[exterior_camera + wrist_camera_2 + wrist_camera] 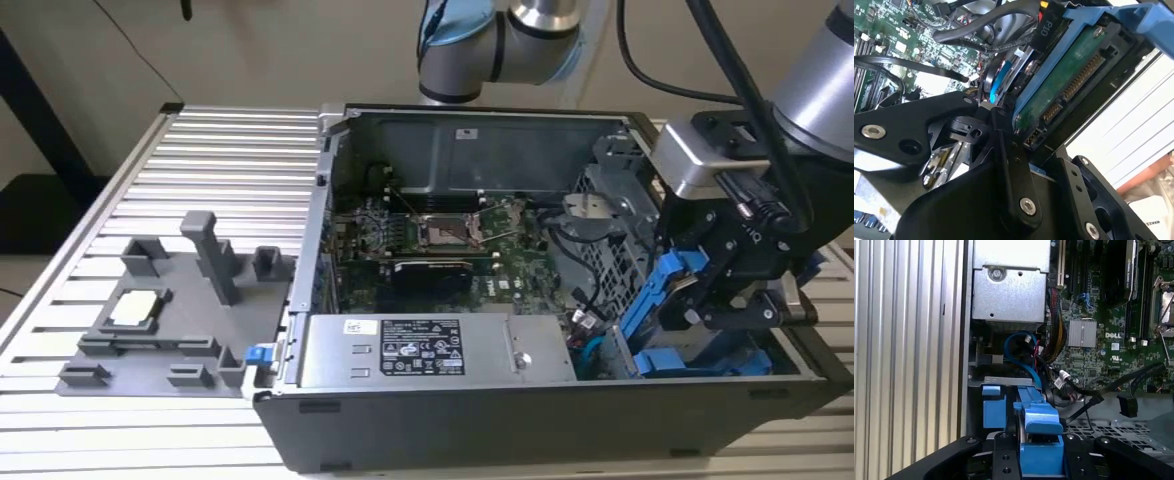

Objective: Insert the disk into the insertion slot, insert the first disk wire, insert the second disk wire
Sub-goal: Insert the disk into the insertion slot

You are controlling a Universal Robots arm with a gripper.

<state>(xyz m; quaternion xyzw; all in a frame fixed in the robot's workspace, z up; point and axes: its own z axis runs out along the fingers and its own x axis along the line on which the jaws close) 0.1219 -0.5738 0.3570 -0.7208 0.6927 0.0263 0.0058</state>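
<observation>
One black gripper (1040, 452) pinches the blue-framed disk (1069, 85).

Can see only a blue strip of the disk (671, 290) in the exterior view, behind the gripper (714, 305); cannot tell how deep it sits in the case (441, 420); cut off at the edge in both wrist views, like the arm (827, 70) in the exterior view.

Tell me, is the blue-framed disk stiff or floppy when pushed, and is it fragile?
Probably stiff: the disk looks like a flat, solid slab. Possibly fragile where its bare green circuit board and connector pins show. Its blue plastic frame may flex slightly.
</observation>
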